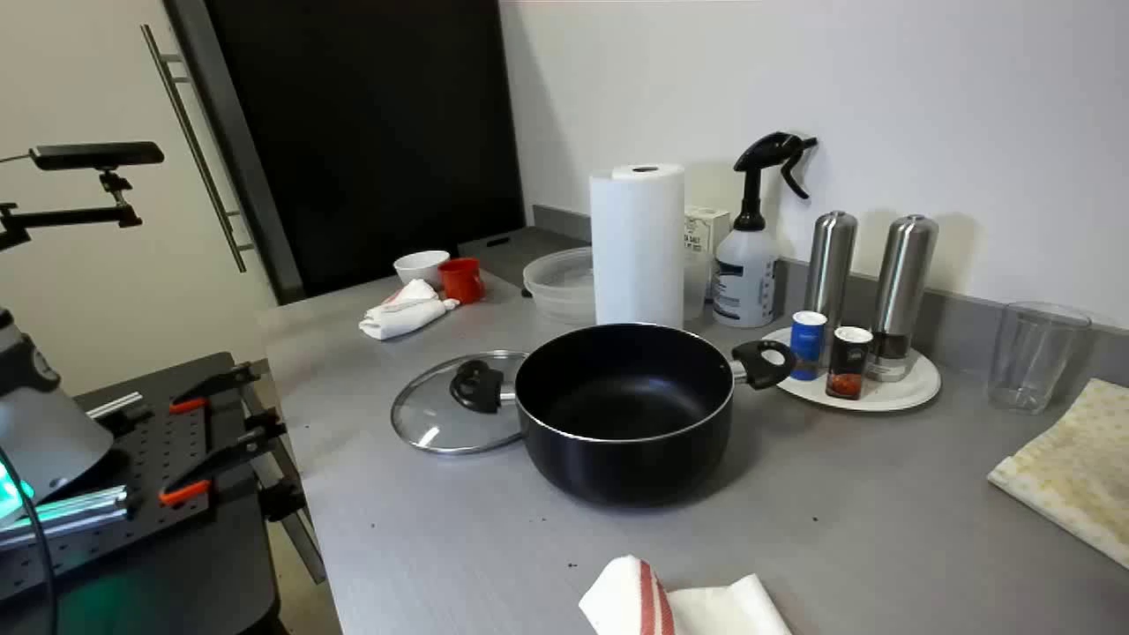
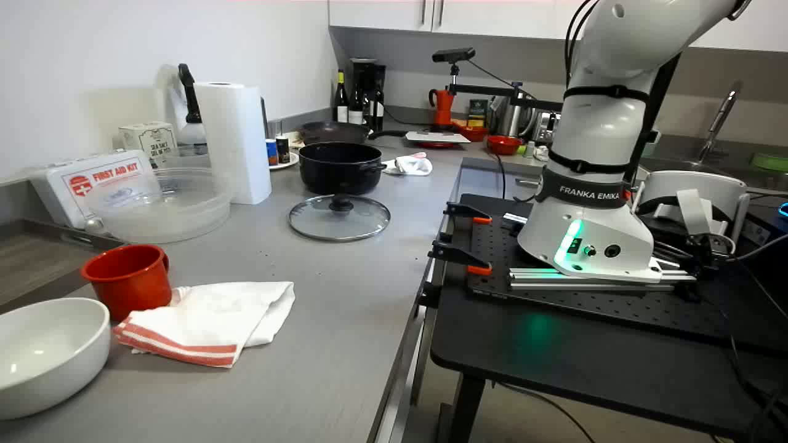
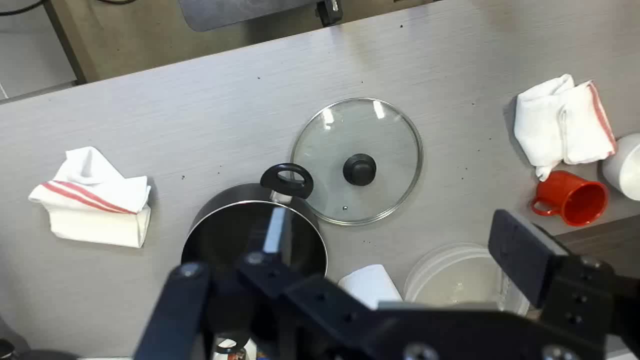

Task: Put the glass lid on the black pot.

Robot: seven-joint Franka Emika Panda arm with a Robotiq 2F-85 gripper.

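Below the empty, wide-spread gripper (image 3: pixel 392 245), the glass lid (image 3: pixel 357 161) lies beside the black pot (image 1: pixel 626 454).

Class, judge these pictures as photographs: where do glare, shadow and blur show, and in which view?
Wrist view: glare on the round clear glass lid, the black two-fingered gripper blurred, apparently out of focus; in an exterior view, the black-and-white plastic spray bottle casting a soft shadow on the white wall.

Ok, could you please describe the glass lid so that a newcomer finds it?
On the grey counter stands a deep black pot. Beside it lies the glass lid, a clear, metal-edged disc. A round tub nearby is clear too, but only the lid has a dark knob at its centre.
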